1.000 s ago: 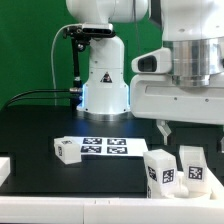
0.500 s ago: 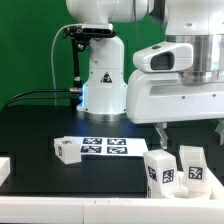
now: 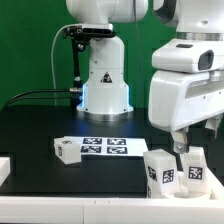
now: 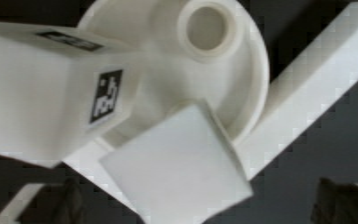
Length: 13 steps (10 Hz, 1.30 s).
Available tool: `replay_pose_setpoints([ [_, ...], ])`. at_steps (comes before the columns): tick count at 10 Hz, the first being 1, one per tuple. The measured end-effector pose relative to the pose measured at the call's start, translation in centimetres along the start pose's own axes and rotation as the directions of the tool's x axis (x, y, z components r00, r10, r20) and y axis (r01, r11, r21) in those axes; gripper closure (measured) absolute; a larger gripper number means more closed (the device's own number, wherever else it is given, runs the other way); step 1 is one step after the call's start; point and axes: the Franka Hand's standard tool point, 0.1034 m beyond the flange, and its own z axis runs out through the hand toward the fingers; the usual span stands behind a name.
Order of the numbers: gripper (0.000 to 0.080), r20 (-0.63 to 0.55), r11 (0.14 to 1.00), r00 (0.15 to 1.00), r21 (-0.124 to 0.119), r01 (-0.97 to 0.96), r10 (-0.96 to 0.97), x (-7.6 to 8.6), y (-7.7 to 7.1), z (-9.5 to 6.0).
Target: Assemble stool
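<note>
Stool legs [image 3: 160,172] — three on the black counter [image 3: 40,125], two at the exterior view's right standing upright, long axis vertical, one round seat [image 4: 176,70], gripper [image 3: 181,150] released — jaws wide.

white stool legs [image 3: 160,172], black-and-white square tags [image 3: 166,178]; white seat [image 4: 185,70]; black surface [image 3: 40,125]; green backdrop [image 3: 30,50]; white marker board [image 3: 105,146].

My pincer [image 3: 181,150] hangs low at the exterior view's right over the black table [image 3: 35,125]. Two grey fingers show, one dipping between a short chunky white plastic leg with square tags [image 3: 160,173] and a second tagged white leg [image 3: 194,168]. I cannot tell whether it touches them. A third tagged white block [image 3: 68,150] lies just beside the marker board [image 3: 108,147]
</note>
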Motion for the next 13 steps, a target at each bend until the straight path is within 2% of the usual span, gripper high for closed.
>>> replay_pose_setpoints([
  [3, 0.0150, 0.008, 0.989, 0.989, -0.017, 0.148, -0.147, -0.2, 0.5, 0.1],
  [4, 0.0150, -0.004, 0.957, 0.959, -0.069, 0.283, -0.284, 0.6, 0.9, 0.3],
  [5, 0.0150, 0.010, 0.933, 0.935, -0.074, 0.354, -0.354, 0.8, 1.1, 0.7],
  [7, 0.0150, 0.023, 0.926, 0.928, -0.064, 0.372, -0.371, 1.0, 1.0, 2.1],
  [9, 0.0150, 0.036, 0.961, 0.961, -0.042, 0.275, -0.273, 1.3, -0.1, 3.2],
  [12, 0.0150, 0.034, 0.973, 0.974, -0.044, 0.227, -0.226, 1.3, -0.1, 3.2],
  [13, 0.0274, 0.030, 0.986, 0.987, -0.045, 0.160, -0.159, 1.3, -0.1, 3.2],
])
